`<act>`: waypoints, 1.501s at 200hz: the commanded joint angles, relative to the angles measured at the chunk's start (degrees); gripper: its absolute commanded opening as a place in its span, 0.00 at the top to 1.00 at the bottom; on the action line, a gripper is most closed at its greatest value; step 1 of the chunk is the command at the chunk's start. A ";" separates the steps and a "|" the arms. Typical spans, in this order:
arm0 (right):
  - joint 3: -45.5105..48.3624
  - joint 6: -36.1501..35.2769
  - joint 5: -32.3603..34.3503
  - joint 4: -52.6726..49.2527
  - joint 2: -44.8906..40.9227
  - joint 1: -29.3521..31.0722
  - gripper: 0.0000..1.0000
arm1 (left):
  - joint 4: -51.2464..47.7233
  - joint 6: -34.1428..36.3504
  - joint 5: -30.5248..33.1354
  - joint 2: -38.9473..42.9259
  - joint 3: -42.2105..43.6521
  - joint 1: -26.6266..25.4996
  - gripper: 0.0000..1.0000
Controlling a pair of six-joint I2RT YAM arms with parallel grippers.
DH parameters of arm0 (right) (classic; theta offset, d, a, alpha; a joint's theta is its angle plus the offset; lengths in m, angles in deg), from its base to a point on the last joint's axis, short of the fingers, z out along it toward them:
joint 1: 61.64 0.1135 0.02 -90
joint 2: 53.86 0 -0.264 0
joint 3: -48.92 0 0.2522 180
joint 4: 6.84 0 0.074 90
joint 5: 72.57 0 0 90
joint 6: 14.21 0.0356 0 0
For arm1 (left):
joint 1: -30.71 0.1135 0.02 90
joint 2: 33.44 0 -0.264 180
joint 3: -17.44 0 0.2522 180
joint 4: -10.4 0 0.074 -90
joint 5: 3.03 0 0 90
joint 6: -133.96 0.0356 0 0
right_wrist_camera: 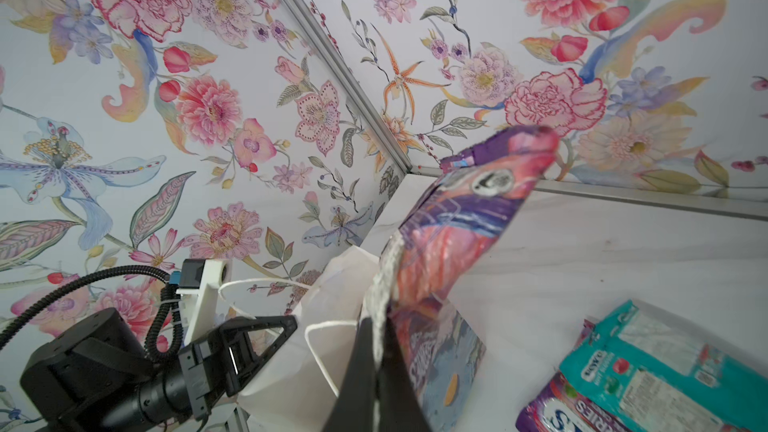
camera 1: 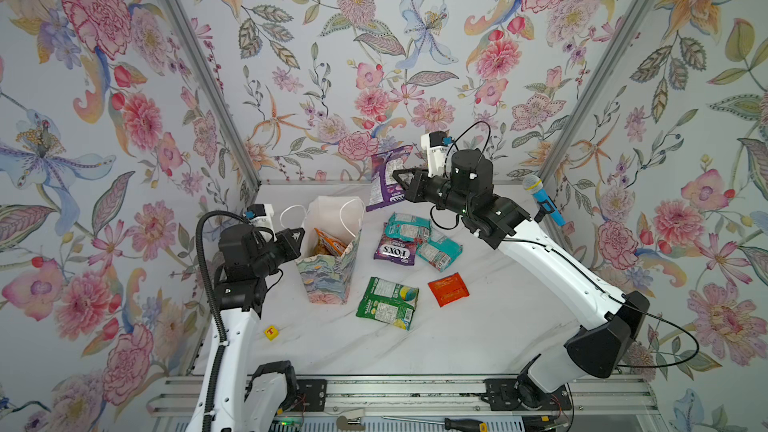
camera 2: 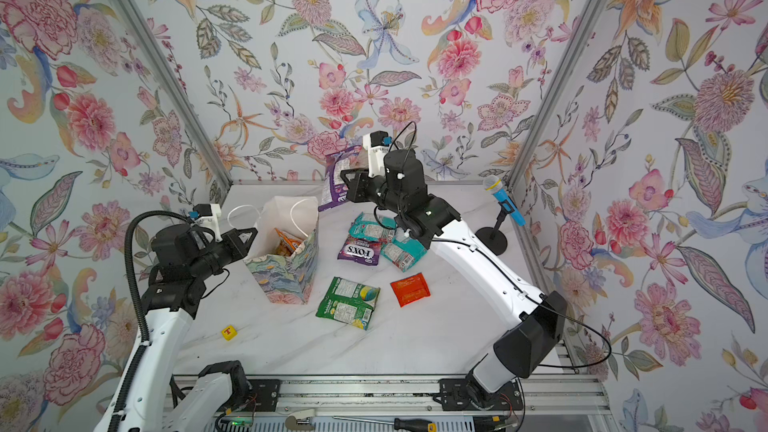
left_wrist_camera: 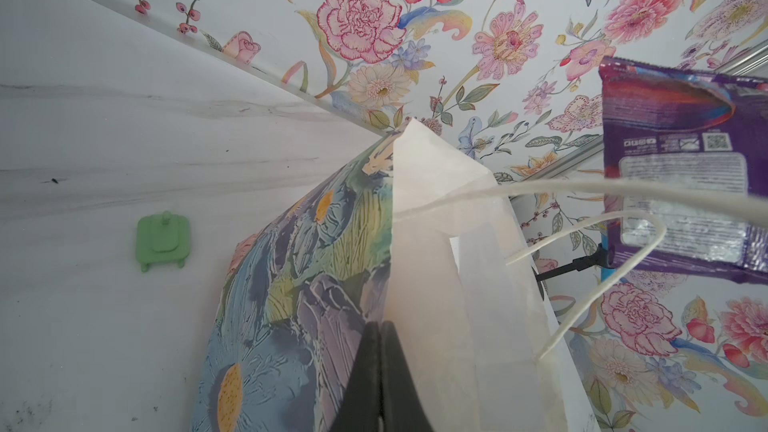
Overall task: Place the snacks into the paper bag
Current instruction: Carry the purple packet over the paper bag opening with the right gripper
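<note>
Three walls [camera 1: 332,56] papered with large pink, orange and blue flowers on a pale ground close in the desk [camera 1: 478,338]; grey metal posts [camera 1: 199,68] run up the two back corners; the desk is white with faint grey veining, evenly lit; a metal rail [camera 1: 407,392] crosses its front edge; a screwdriver [camera 1: 461,424] lies just before it.

both top views: from high over the front edge, looking down across the whole table [camera 1: 478,347], framing nearly identical. left wrist: very close on the paper bag [left_wrist_camera: 299,284]. right wrist: close behind the purple packet [right_wrist_camera: 457,243], facing that bag. both shared by all views.
</note>
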 commanded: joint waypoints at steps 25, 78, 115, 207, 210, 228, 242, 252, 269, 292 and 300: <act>-11.44 -2.78 1.32 3.66 5.78 2.14 1.00 | 1.91 -0.22 -2.05 0.55 0.77 -0.37 0.99; -24.91 -3.85 0.66 -0.55 15.32 5.18 1.00 | 1.78 -0.21 -2.22 0.42 0.24 -0.35 0.99; -33.85 -5.03 0.10 -5.27 21.52 7.75 1.00 | 1.53 0.10 -2.22 0.51 0.33 -0.35 0.99; -23.85 -8.54 3.63 -6.88 15.74 11.21 1.00 | 1.77 0.30 -2.40 0.44 0.58 -0.41 0.99; -23.23 -8.59 3.79 -6.80 15.47 11.26 1.00 | 1.79 0.33 -2.40 0.42 0.59 -0.41 0.99; -19.47 -8.59 4.25 -6.11 13.32 11.43 1.00 | 1.84 0.30 -2.40 0.48 0.68 -0.35 0.99; -16.82 -8.56 4.69 -5.53 11.92 11.60 1.00 | 1.87 0.33 -2.40 0.51 0.68 -0.36 0.99; -15.11 -8.57 5.08 -5.29 10.92 11.74 1.00 | 1.81 0.29 -2.40 0.47 0.60 -0.36 0.99; -13.08 -8.57 5.41 -5.13 9.62 11.78 1.00 | 1.83 0.25 -2.38 0.51 0.58 -0.38 0.99; -10.73 -8.28 5.65 -5.05 8.22 11.93 1.00 | 1.80 0.19 -2.44 0.51 0.50 -0.37 0.99; -9.89 -8.09 5.69 -4.81 7.75 12.14 1.00 | 1.78 0.16 -2.34 0.52 0.57 -0.41 0.99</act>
